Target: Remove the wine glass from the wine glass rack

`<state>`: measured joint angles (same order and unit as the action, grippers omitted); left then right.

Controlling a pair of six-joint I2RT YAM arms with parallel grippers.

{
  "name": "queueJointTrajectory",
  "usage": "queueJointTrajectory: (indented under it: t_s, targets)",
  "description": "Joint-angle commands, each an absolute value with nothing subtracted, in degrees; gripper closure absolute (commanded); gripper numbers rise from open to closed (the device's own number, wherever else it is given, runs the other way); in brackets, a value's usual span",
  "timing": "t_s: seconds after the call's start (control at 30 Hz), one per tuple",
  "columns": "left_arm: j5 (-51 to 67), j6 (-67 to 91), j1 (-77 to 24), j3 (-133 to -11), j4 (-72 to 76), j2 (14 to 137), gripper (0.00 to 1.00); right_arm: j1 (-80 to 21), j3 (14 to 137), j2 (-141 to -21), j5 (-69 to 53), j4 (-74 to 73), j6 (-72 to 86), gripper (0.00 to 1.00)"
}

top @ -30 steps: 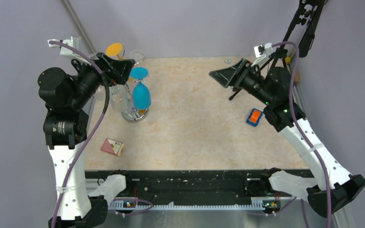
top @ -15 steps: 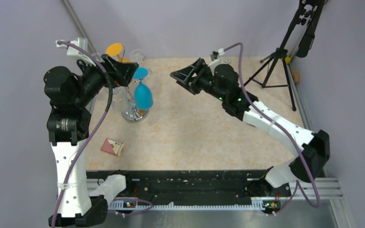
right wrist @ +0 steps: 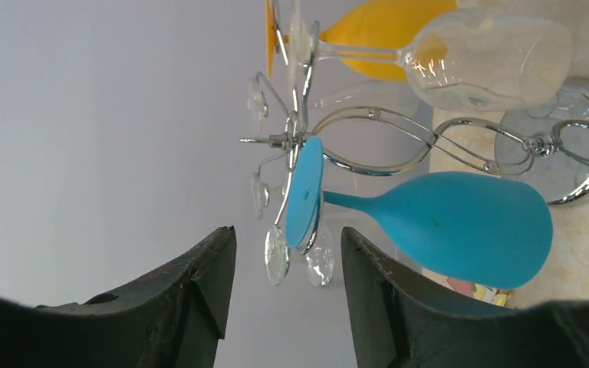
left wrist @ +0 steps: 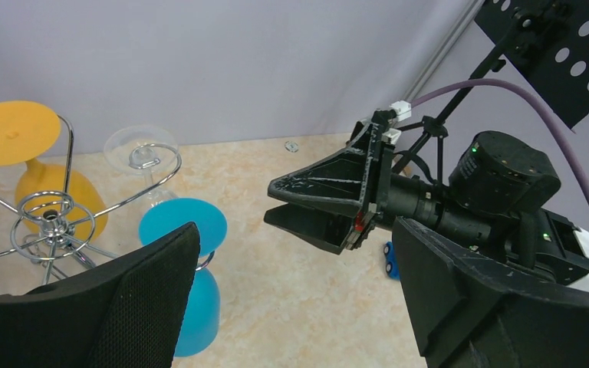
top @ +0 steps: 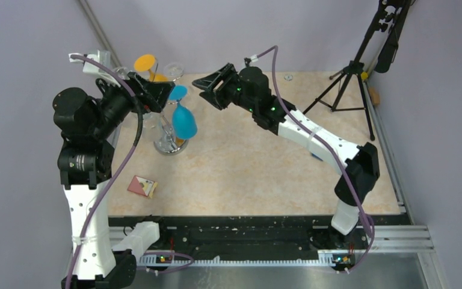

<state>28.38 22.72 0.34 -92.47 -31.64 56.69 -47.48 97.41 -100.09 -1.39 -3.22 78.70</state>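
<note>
The wine glass rack (top: pixel 169 143) is a chrome wire tree at the table's far left. From its arms, bowl down, hang a blue wine glass (top: pixel 182 122), an orange wine glass (top: pixel 146 64) and a clear one (top: pixel 173 71). My right gripper (top: pixel 203 88) is open and points left at the rack, a short way from the blue glass. In the right wrist view the blue glass's foot (right wrist: pixel 305 192) lies just beyond the fingertips, with nothing between them. My left gripper (top: pixel 158 91) hovers wide open over the rack, holding nothing. Its wrist view shows the blue glass (left wrist: pixel 192 307) under its left finger.
A black tripod (top: pixel 350 77) stands at the far right corner. A small pink and yellow box (top: pixel 142 186) lies on the table near the left arm. A blue toy car (left wrist: pixel 389 257) sits mid-right, mostly hidden under the right arm. The grey back wall is close behind the rack.
My right arm has swung from the table's right side across to the left, ending near the rack, and its jaws have narrowed a little. The left arm has barely shifted.
</note>
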Motion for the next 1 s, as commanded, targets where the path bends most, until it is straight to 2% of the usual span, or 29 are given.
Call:
queueJointTrajectory:
  t_s: [0.0, 0.2, 0.4, 0.53, 0.63, 0.73, 0.87, 0.97]
  targets:
    - [26.66, 20.83, -0.32, -93.2, -31.86, 55.65, 0.01, -48.27, 103.58, -104.0, -3.52, -5.57, 79.93, 0.45]
    - [21.9, 18.29, -1.38, -95.1, -34.69, 55.9, 0.01, -48.25, 104.75, -107.77, -6.37, -0.75, 82.14, 0.44]
    - [14.82, 15.64, -2.73, -96.54, -37.39, 55.89, 0.01, -48.38, 107.05, -111.35, -9.32, 3.65, 83.27, 0.51]
    - [13.25, 15.05, -3.3, -96.19, -37.85, 55.69, 0.01, -48.47, 108.24, -112.64, -9.85, 4.17, 83.56, 0.61]
    - [12.14, 14.4, -3.81, -96.08, -38.27, 55.56, 0.01, -48.47, 108.38, -112.88, -9.6, 3.67, 83.67, 0.71]
    - [11.34, 13.92, -4.25, -96.06, -38.48, 55.4, 0.01, -48.44, 108.44, -112.42, -8.42, 3.38, 82.13, 0.92]
    - [10.77, 13.56, -4.7, -95.98, -38.63, 55.26, 0.01, -49.16, 109.02, -111.67, -6.42, 2.71, 79.53, 1.0]
    - [10.47, 13.56, -4.79, -96.28, -38.59, 55.22, 0.01, -49.31, 109.57, -111.05, -5.56, 1.5, 79.15, 1.0]
